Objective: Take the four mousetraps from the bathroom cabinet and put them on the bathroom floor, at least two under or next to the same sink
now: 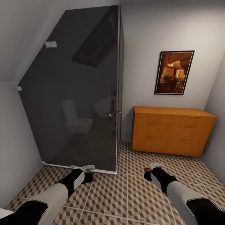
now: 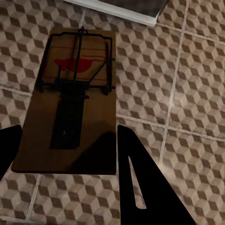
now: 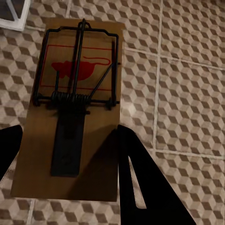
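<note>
A mousetrap (image 2: 70,101) sits between the fingers of the left end effector (image 2: 65,150), which is clamped on the wooden board's near end; the wire bar, the coiled spring and a red mouse print show on the board's top. The right end effector (image 3: 65,154) grips a second mousetrap (image 3: 75,108) the same way, its fingers pressed against the board's two long edges. Both traps hang above the bathroom floor (image 1: 125,193), tiled in a brown and cream cube pattern with pale grout. In the head view the left end effector (image 1: 85,170) is just beside the lower white rail of a dark glass shower enclosure (image 1: 81,93), and the right end effector (image 1: 151,170) is over open tiles. Farther off, the orange-brown cabinet (image 1: 172,131) stands against the back wall with its drawers closed. A framed picture (image 1: 174,72) hangs above it.
</note>
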You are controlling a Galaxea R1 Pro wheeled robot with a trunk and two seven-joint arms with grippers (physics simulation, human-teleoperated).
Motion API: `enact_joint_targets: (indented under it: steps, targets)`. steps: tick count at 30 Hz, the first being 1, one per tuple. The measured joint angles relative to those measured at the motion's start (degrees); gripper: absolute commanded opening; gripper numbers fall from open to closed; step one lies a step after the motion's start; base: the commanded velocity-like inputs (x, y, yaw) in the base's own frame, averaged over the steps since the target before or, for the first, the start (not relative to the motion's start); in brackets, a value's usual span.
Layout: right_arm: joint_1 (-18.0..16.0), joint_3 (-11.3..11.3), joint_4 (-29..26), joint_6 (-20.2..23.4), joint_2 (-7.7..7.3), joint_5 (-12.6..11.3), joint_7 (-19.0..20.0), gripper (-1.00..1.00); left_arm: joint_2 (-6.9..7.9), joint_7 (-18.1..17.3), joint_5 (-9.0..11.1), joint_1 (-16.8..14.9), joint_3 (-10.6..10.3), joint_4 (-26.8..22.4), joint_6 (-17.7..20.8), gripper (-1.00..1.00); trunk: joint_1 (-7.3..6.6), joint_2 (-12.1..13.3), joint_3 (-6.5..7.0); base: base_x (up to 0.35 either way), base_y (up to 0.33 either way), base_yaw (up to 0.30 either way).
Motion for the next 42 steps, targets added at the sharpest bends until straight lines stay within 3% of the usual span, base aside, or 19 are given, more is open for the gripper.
enact_joint_targets:
  steps: [8,15,42]
  targets:
    - [0.0,0.0,0.0,0.0,0.0,0.0,0.0,-1.0,1.45,-0.2,0.0,0.0,0.0,0.0,0.0,-1.0,0.0,0.0,0.0,0.0,0.0,0.277]
    - [0.0,0.0,0.0,0.0,0.0,0.0,0.0,-1.0,2.5,-3.0,1.0,0.0,0.0,0.0,0.1,-1.0,0.0,0.0,0.0,0.0,0.0,0.277]
    - [0.0,0.0,0.0,0.0,0.0,0.0,0.0,-1.0,3.56,-2.9,1.1,0.1,0.0,-0.1,0.0,-1.0,0.0,0.0,0.0,0.0,0.0,0.277]
